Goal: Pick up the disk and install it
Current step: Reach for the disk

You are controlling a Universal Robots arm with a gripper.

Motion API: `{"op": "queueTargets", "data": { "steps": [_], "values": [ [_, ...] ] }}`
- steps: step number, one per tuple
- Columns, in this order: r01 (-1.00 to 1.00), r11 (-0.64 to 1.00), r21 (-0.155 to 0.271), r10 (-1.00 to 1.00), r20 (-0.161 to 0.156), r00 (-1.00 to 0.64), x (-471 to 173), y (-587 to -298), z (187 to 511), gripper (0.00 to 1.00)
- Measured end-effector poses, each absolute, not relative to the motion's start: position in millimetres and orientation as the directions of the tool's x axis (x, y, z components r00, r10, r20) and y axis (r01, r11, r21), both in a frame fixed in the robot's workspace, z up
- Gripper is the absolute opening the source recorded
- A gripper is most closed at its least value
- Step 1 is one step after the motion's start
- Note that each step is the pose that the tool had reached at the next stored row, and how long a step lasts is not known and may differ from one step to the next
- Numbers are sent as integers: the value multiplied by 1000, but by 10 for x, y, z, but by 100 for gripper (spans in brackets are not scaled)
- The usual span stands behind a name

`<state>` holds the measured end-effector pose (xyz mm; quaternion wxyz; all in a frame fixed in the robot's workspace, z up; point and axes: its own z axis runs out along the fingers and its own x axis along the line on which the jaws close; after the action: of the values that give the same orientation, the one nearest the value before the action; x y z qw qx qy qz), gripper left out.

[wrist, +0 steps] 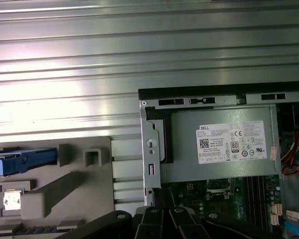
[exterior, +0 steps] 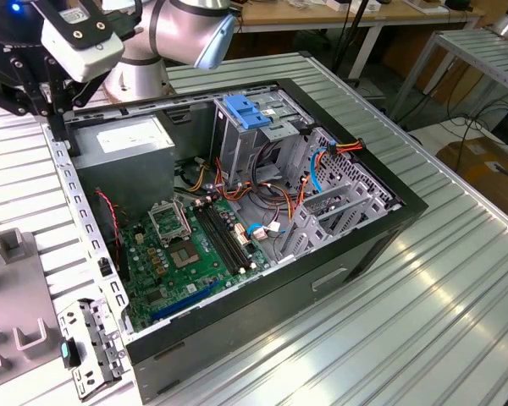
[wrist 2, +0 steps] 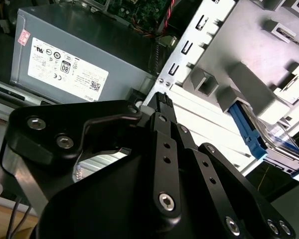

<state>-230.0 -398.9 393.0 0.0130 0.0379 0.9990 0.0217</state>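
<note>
The disk (wrist: 25, 160) lies in a grey holder (wrist: 65, 194) on the ribbed table beside the open computer case; its blue rail faces me in the first wrist view. In the second wrist view, the disk (wrist 2: 269, 144) shows a blue rail and a silver edge, tucked into the grey holder (wrist 2: 249, 84). My gripper (wrist 2: 163, 99) hangs above the case's corner by the power supply, apart from the disk and holding nothing I can see. In the exterior view, the gripper (exterior: 55, 110) is at the far left corner of the case (exterior: 364, 245).
The case lies open with the green motherboard (exterior: 195, 245), cables and a metal drive cage topped by a blue latch plate (exterior: 250, 114). A grey power supply box (exterior: 123, 144) with a white sticker sits under my gripper. A loose metal bracket (exterior: 89, 347) lies at the exterior view's lower left.
</note>
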Motion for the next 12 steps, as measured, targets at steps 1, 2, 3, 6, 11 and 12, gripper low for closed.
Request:
{"op": "queueTargets", "data": {
  "steps": [1, 2, 3, 6, 11, 12],
  "values": [
    [75, 996, 44, 76, -24, -997, -2313, -3989, 3930, 11],
    [75, 996, 44, 76, -24, -997, -2330, -3990, 3930, 11],
    [75, 996, 44, 76, -24, -997, -2344, -3990, 3930, 11],
    [75, 996, 44, 76, -24, -997, -2402, -3989, 3930, 11],
    [75, 996, 44, 76, -24, -997, -2495, -3989, 3929, 11],
    [75, 996, 44, 76, -24, -997, -2513, -3989, 3929, 11]
  ]
}}
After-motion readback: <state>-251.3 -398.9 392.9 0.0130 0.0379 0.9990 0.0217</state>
